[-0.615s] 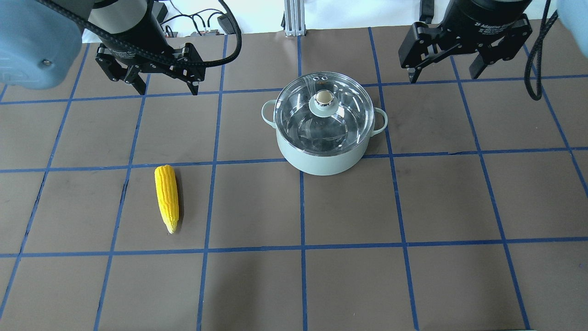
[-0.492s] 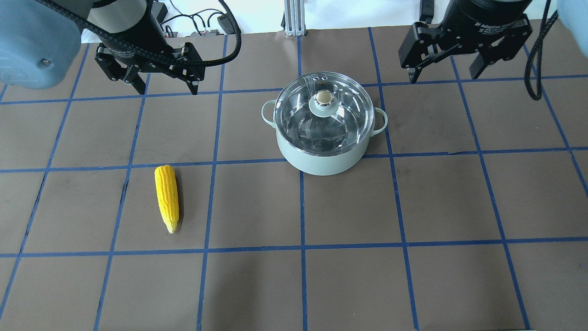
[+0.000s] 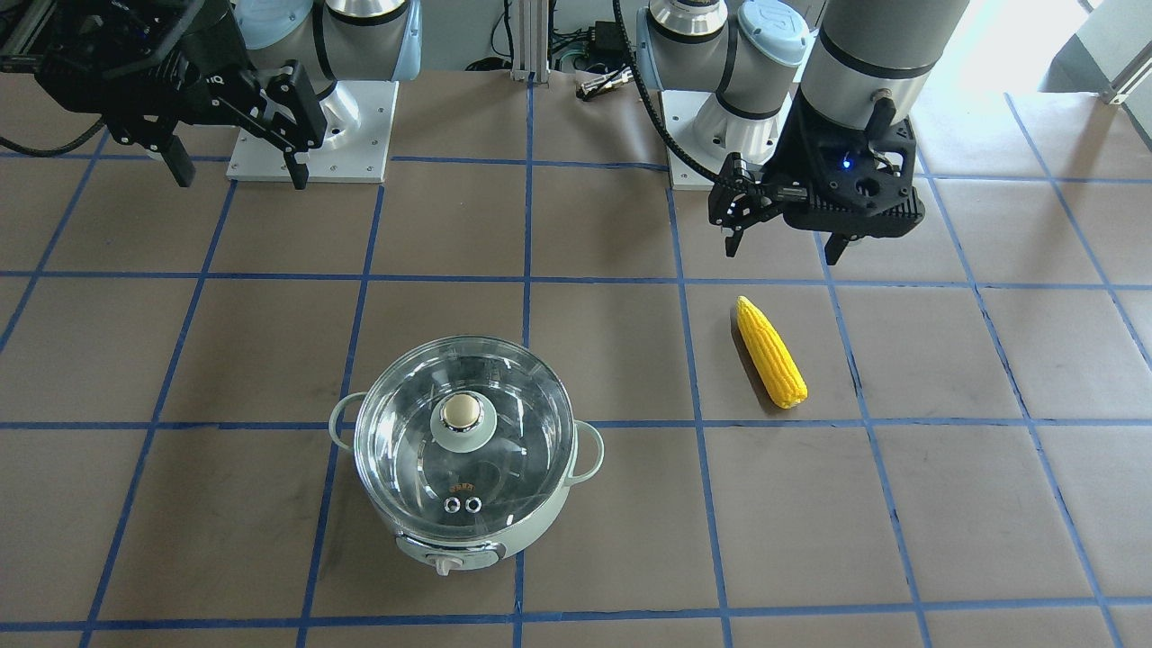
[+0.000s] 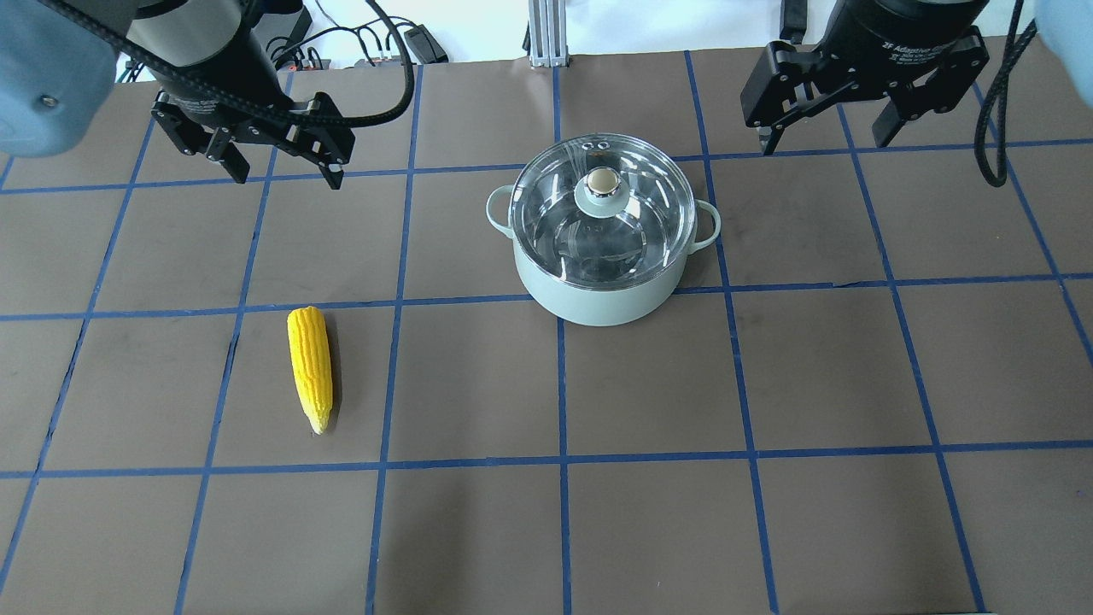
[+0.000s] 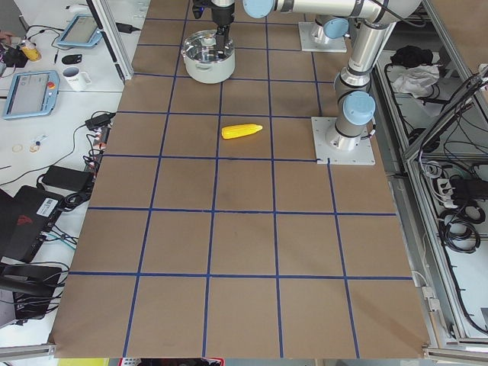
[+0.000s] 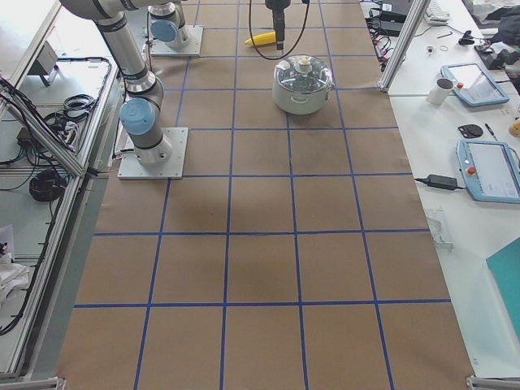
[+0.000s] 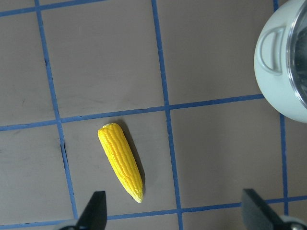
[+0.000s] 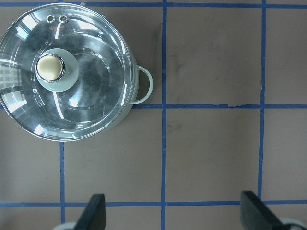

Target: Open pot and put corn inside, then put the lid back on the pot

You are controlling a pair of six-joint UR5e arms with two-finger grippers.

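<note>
Lid (image 4: 598,235) sat on pot (image 4: 598,303); corn (image 4: 310,367) lay apart on the table (image 4: 768,384).
Left pincer (image 4: 284,171) and right pincer (image 4: 821,138) hung spread, empty; an off-centre pinch on the knob (image 4: 602,181) might have dropped the lid.

White lettering, "2F Adaptive", is read on the body of the black two-finger right gripper (image 4: 825,141); the remainder is cut off.

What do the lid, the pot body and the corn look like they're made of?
The lid: clear glass by the look, see-through with sharp reflections; its knob is matte beige, wood or plastic.
The pot: smooth pale mint outer wall, likely coated metal or plastic; mirror-bright inside, probably steel.
The corn: uniform bright yellow with moulded kernels, probably plastic or rubber, not real.
</note>
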